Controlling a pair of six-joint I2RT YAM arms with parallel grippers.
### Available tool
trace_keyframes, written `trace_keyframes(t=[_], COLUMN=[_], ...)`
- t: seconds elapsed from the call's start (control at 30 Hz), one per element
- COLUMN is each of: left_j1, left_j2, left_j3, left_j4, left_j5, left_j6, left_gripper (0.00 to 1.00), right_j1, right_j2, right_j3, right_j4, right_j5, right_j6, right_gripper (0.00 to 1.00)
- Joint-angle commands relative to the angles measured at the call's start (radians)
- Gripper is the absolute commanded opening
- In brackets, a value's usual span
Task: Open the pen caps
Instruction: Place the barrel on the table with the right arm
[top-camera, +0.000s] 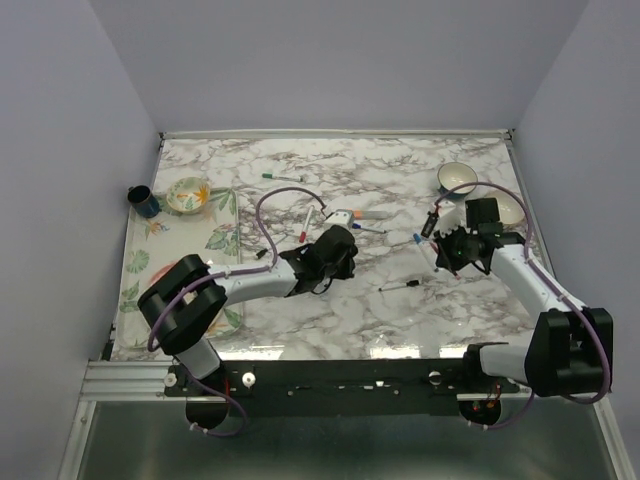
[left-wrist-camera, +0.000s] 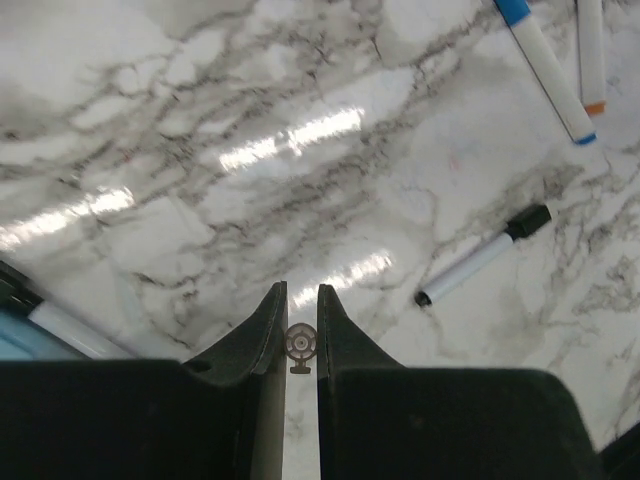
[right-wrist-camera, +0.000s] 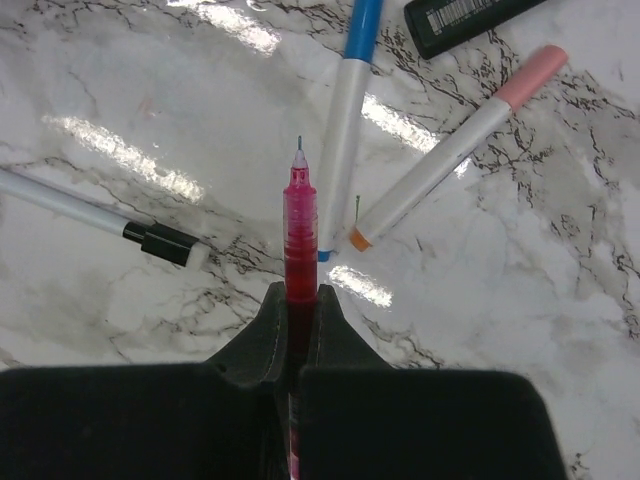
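My left gripper (left-wrist-camera: 301, 290) is shut on a small pale pen cap (left-wrist-camera: 300, 344), seen end-on with its clip, held above the marble table. My right gripper (right-wrist-camera: 299, 290) is shut on a red pen (right-wrist-camera: 300, 225) whose bare tip points away from me. In the top view the left gripper (top-camera: 338, 252) is mid-table and the right gripper (top-camera: 450, 247) is to its right. Under the left gripper lie a black-capped pen (left-wrist-camera: 480, 255) and a blue-capped pen (left-wrist-camera: 545, 65). A pink-capped pen (right-wrist-camera: 455, 150), a blue pen (right-wrist-camera: 345, 110) and a black-capped pen (right-wrist-camera: 90, 215) lie below the right gripper.
A flowered tray (top-camera: 150, 260) runs along the left side, with a flowered bowl (top-camera: 188, 195) and a dark cup (top-camera: 143, 201) at its far end. Two white bowls (top-camera: 457, 178) stand at the back right. A green-capped pen (top-camera: 282, 178) lies farther back.
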Motion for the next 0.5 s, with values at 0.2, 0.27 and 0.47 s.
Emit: trace_keyframes(t=[0.2, 0.27, 0.47], left_j1=[0.318, 0.348, 0.435], left_j2=[0.192, 0.24, 0.421], left_j3=[0.404, 0.536, 0.806], left_j4=[-0.244, -0.325, -0.466], left_j5=[0.103, 0.136, 0.178], left_j6=[0.232, 0.256, 0.312], left_gripper=[0.0, 0.0, 0.0], right_j1=[-0.023, -0.022, 0.017], right_j2=[0.225, 0.32, 0.616], right_j3=[0.309, 0.472, 0.776], right_j4=[0.002, -0.041, -0.098], right_j5=[-0.179, -0.212, -0.13], right_j6=[0.134, 0.206, 0.343], right_gripper=[0.0, 0.01, 0.0])
